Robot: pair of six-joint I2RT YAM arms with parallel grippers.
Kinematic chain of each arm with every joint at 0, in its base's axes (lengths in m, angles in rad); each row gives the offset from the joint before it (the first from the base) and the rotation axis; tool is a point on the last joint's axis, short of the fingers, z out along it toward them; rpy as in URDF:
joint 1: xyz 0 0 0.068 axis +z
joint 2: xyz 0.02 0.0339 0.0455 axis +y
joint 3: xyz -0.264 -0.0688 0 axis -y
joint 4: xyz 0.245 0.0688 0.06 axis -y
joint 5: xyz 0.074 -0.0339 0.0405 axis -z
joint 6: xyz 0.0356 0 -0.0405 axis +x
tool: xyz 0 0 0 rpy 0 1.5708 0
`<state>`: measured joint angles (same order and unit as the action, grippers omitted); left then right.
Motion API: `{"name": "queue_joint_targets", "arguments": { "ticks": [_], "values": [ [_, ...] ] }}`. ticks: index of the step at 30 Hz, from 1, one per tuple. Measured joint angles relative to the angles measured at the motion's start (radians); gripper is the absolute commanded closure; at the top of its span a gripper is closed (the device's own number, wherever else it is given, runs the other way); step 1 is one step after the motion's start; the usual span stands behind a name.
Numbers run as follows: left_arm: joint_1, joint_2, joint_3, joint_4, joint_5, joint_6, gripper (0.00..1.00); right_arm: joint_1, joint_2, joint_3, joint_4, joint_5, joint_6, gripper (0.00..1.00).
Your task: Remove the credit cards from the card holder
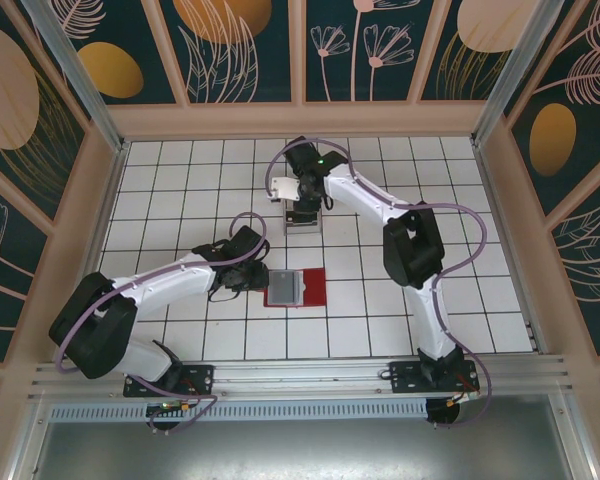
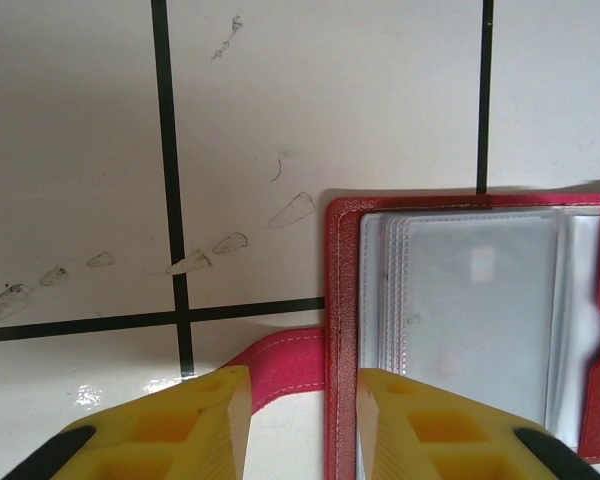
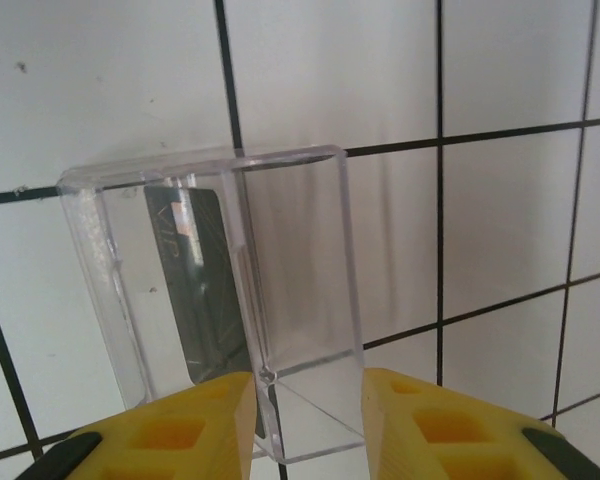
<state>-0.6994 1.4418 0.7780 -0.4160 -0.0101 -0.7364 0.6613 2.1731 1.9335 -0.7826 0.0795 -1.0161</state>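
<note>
Room: a white-tiled bench [image 1: 180, 200] with black grout lines, boxed in by dark panels painted with pale flowers and leaves.
Card holder: the red card holder [image 1: 315, 290] lies open and flat near the middle of the bench. Its long axis runs left to right, with the grey pocket leaf on its left half and bare red on its right.
Credit cards: I see none inside the holder's clear pocket; the pale edges layered just inside the holder's red rim are those of its see-through plastic sleeves. The pocket's thumb notch is on the edge away from that rim.
Left fingers: the left fingers [image 2: 180, 430] are at the holder's left rim, parted, one tip over bare tile and the other over the pocket. The rim and the thin red tab [image 2: 275, 362] lie in the gap, and the fingers clamp nothing that I can see.
Clear box: a clear box [image 3: 280, 300] stands beyond the holder's far side, apart from it, with one dark card [image 3: 195, 290] standing inside, likely one already taken out.
Right fingers: the right fingers [image 3: 430, 430] are at the box, parted, its near corner in their gap. I cannot tell whether they pinch it.
Coming move: the left arm is much the nearer to the holder. I judge any cards in it must slide out towards the notch.
</note>
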Motion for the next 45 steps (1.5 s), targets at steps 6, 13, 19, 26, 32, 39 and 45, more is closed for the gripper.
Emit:
{"name": "queue_joint_targets", "arguments": {
  "ticks": [6, 13, 19, 26, 32, 39, 45],
  "values": [
    [0.0, -0.024, -0.002, 0.021, -0.003, 0.005, 0.71, 0.0, -0.092, -0.123, 0.101, 0.002, 0.198, 0.69],
    [0.018, -0.049, -0.008, 0.076, 0.013, 0.018, 0.72, 0.01, -0.288, -0.4, 0.264, -0.026, 0.557, 0.72],
    [0.066, -0.036, -0.008, 0.097, 0.058, 0.044, 0.72, 0.042, -0.481, -0.661, 0.414, -0.05, 0.934, 0.71],
    [0.161, -0.036, -0.008, 0.11, 0.109, 0.097, 0.73, 0.056, -0.557, -0.792, 0.46, -0.107, 1.378, 0.75],
    [0.244, -0.036, -0.008, 0.11, 0.142, 0.149, 0.73, 0.127, -0.551, -0.813, 0.458, -0.174, 1.611, 0.75],
    [0.351, -0.036, 0.01, 0.076, 0.117, 0.221, 0.72, 0.228, -0.453, -0.803, 0.461, -0.232, 1.745, 0.71],
    [0.366, -0.065, 0.055, 0.036, 0.017, 0.281, 0.72, 0.281, -0.345, -0.737, 0.461, -0.262, 1.801, 0.7]
  ]
}}
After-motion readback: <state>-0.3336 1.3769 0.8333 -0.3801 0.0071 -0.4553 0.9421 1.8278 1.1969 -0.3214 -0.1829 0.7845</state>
